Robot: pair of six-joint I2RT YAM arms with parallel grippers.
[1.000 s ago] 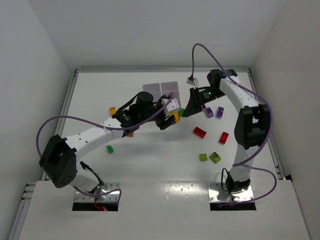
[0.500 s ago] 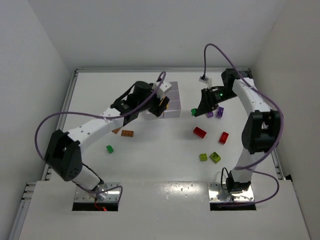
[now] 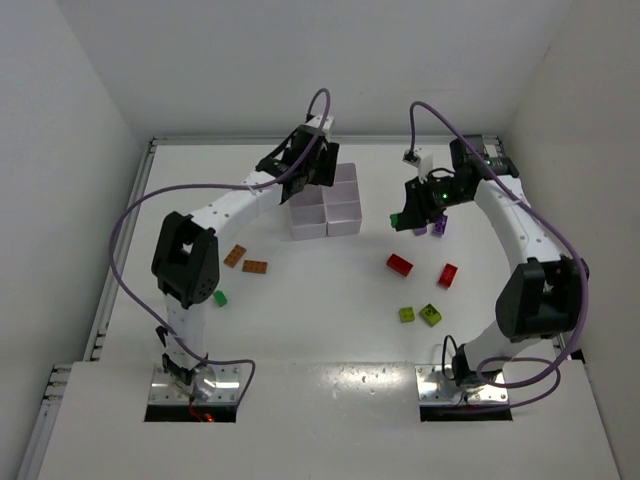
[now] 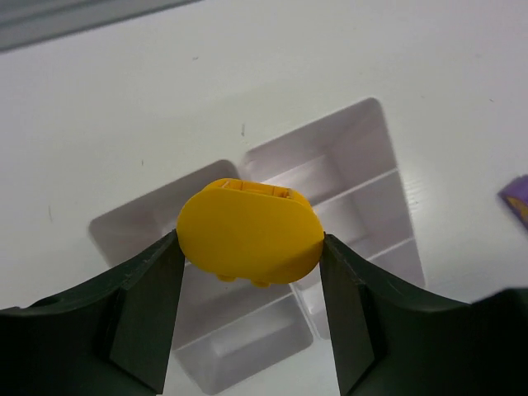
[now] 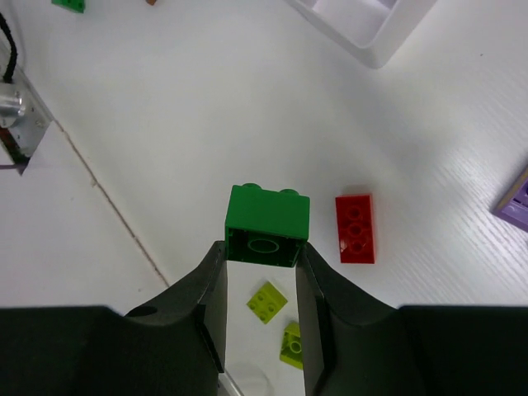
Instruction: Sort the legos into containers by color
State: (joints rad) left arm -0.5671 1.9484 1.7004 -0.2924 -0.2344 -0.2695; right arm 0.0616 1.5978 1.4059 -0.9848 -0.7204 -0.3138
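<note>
- The white surface (image 3: pixel 300 330) carries the tray and the loose bricks; both arms are bolted at its near edge.
- The left arm (image 3: pixel 220 210) reaches far forward and to the right, ending above the far side of the tray. The right arm (image 3: pixel 520 225) bends out to the right and back inward, ending to the right of the tray.
- The white tray (image 3: pixel 327 212) of six square compartments sits at the far middle of the surface.
- The left hand (image 4: pixel 247 247) hangs over the tray, its two fingers clamped on the sides of a yellow brick (image 4: pixel 250 233). The brick is held in the air above the compartments; which compartment lies under it cannot be told.
- The right hand (image 5: pixel 261 247) is clamped on a green brick (image 5: pixel 267 224), studs away from the wrist, held above the bare surface and apart from the tray's right side.
- Two red bricks (image 3: pixel 399 264) (image 3: pixel 447 275) lie on the surface near the right arm, apart from each other.
- Two purple bricks (image 3: pixel 438 226) lie close together under the right wrist, partly hidden by it.
- Two lime bricks (image 3: pixel 407 314) (image 3: pixel 430 314) lie just beside each other, nearer than the red ones.
- Two orange bricks (image 3: pixel 235 256) (image 3: pixel 255 266) lie near each other, left of the tray and nearer the bases.
- One small green brick (image 3: pixel 219 298) lies by the left arm's elbow.
</note>
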